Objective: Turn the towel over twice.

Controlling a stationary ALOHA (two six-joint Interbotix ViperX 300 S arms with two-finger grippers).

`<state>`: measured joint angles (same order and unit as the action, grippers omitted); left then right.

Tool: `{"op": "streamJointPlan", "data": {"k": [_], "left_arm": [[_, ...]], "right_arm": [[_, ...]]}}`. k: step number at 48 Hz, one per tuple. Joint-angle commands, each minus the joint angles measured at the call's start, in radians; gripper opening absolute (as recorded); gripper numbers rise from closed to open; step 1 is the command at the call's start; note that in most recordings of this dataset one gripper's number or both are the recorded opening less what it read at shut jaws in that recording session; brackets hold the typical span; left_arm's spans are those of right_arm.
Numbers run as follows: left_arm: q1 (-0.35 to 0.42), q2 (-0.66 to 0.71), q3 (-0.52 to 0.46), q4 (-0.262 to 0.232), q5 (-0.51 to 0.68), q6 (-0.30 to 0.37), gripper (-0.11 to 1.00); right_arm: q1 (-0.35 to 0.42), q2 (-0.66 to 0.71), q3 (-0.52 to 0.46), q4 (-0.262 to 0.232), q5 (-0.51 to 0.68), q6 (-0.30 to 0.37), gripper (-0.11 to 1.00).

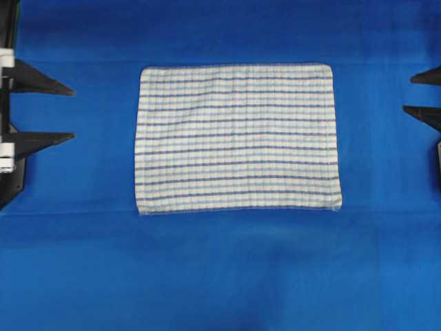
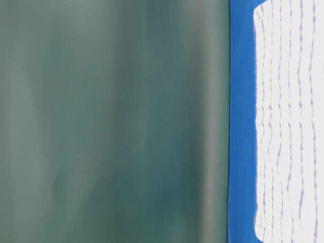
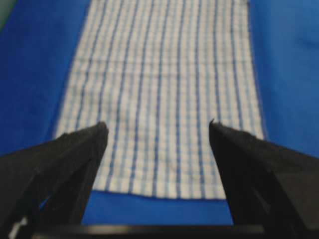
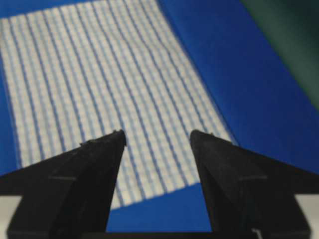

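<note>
The towel (image 1: pixel 238 138), white with thin blue stripes, lies flat and spread out in the middle of the blue cloth; it also fills the left wrist view as the towel (image 3: pixel 164 94) and the right wrist view as the towel (image 4: pixel 94 94), and runs along the table in the table-level view as the towel (image 2: pixel 288 121). My left gripper (image 1: pixel 72 113) hangs open off the towel's left edge, well apart from it, with nothing between its fingers (image 3: pixel 158 128). My right gripper (image 1: pixel 408 92) stands open off the towel's right edge, also apart and empty (image 4: pixel 157 134).
A plain blue cloth (image 1: pixel 220 269) covers the whole table around the towel. A dark green backdrop (image 2: pixel 111 121) stands behind the table's far edge. Black arm parts (image 1: pixel 8 103) sit at the left rim.
</note>
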<state>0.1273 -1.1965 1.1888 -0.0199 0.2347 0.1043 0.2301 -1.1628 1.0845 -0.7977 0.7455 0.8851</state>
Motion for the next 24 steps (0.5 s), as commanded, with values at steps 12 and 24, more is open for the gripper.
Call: {"op": "streamJointPlan", "data": {"k": [12, 24], "left_arm": [[0.005, -0.126, 0.089, -0.002, 0.006, -0.043, 0.78], [0.005, -0.123, 0.144, 0.0, -0.021, -0.077, 0.78]], "right_arm": [[-0.011, -0.084, 0.12, -0.006, -0.005, 0.026, 0.6], [-0.026, -0.08, 0.178, -0.015, -0.028, 0.097, 0.58]]}}
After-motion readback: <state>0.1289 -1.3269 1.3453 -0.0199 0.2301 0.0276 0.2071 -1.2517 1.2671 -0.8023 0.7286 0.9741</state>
